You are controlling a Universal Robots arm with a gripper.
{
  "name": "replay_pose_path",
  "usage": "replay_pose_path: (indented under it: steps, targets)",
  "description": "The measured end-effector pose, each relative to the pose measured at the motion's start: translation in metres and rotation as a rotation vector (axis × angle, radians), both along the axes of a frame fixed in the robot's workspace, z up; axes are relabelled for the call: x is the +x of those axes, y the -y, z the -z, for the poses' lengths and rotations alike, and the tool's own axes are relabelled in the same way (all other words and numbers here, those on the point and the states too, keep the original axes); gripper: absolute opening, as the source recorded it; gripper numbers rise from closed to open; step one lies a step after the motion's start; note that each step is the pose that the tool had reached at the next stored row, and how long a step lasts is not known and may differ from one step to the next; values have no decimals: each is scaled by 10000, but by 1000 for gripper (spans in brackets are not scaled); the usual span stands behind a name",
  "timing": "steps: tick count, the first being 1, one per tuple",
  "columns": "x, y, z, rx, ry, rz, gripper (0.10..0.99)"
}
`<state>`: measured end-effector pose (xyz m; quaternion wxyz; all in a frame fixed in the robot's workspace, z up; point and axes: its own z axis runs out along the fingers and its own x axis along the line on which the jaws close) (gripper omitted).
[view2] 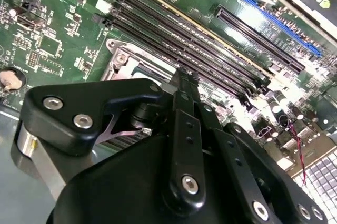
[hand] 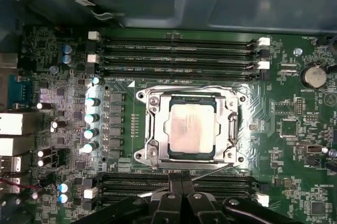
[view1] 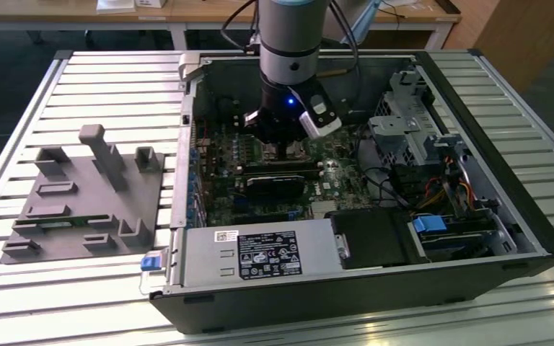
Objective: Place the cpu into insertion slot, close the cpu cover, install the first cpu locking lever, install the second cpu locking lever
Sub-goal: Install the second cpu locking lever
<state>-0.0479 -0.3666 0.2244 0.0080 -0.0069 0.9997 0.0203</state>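
**CPU seated, cover down, gripper at socket edge**

I see the cpu (hand: 189,129) sitting flat in the socket, framed by the cpu cover (hand: 154,129), which lies down over it, so chip and cover look done. One thin locking lever (hand: 210,171) runs along the socket edge nearest the tool. Gripper (hand: 181,184) fingers pressed together, holding nothing, tips just beside that lever; prob. positioned to push it. Arm stands low inside the PC case (view1: 508,216).

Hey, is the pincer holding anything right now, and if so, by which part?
Nothing appears to be held. The pincer has its fingers together with nothing between them, beside the socket, while the cpu sits in the socket under the cpu cover.
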Motion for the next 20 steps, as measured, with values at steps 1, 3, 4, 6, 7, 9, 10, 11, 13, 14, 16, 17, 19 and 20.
replay_pose_path:
  steps: [1, 3, 4, 6, 7, 9, 10, 11, 13, 14, 16, 17, 19, 20]
  targets:
    - [-4, 5, 2, 1, -1, 0, 114]
    - [-28, 26, 4, 19, -1, -1, 114]
    - [-44, 36, 4, 30, -1, -1, 114]
    - [-76, 52, 4, 42, 0, -1, 114]
    - [-89, 59, 4, 48, 0, -1, 114]
    - [-112, 65, 5, 69, -1, -1, 114]
    - [-121, 66, 6, 79, 0, -1, 114]
    - [-128, 66, 8, 90, -1, 0, 114]
    - [-131, 66, 25, 112, 0, -1, 114]
    - [-132, 66, 38, 123, -1, -2, 114]
    - [-134, 66, 72, 152, 0, -1, 114]
    - [-134, 66, 86, 168, 0, 0, 114]
    - [-135, 67, 109, 223, 0, -1, 114]
    - [-142, 73, 113, 281, 0, -1, 114]
